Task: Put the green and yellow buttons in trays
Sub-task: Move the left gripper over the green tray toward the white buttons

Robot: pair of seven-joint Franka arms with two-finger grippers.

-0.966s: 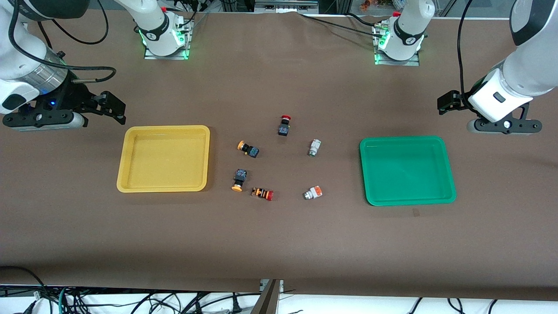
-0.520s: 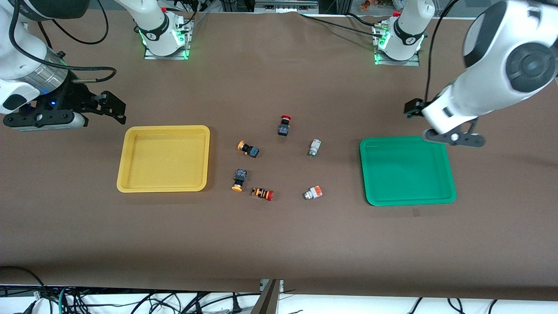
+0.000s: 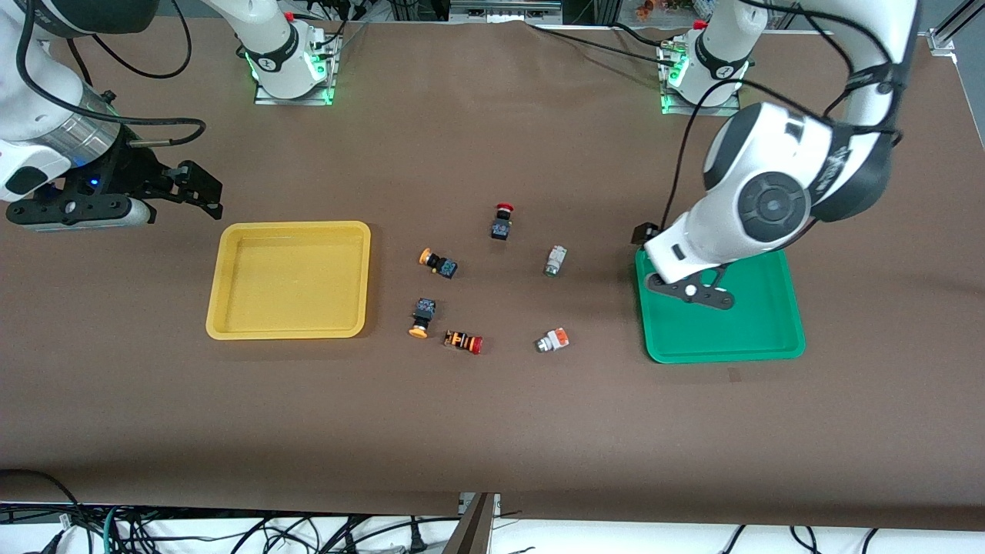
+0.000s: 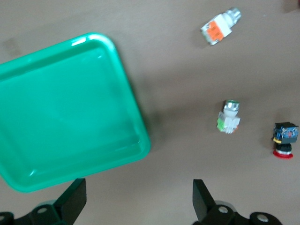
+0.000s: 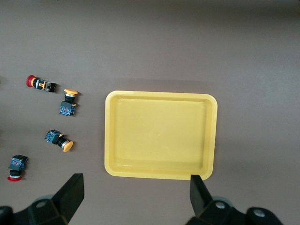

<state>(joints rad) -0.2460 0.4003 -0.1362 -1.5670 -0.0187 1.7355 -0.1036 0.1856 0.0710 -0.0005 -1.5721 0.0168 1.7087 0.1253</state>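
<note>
The yellow tray and the green tray lie empty. Between them lie two yellow-capped black buttons, a white green-tipped button, and a white one with an orange block. My left gripper is open and empty over the green tray's edge that faces the buttons; its arm hides part of the tray. The left wrist view shows its gripper, the green tray and both white buttons. My right gripper waits open and empty beside the yellow tray.
A black switch with a red cap lies farthest from the front camera in the group. An orange-striped switch with a red cap lies beside one yellow-capped button. Both arm bases stand along the table's back edge.
My left arm has swung from the left arm's end of the table toward the middle, over the green tray. The right arm and all buttons have not moved.
</note>
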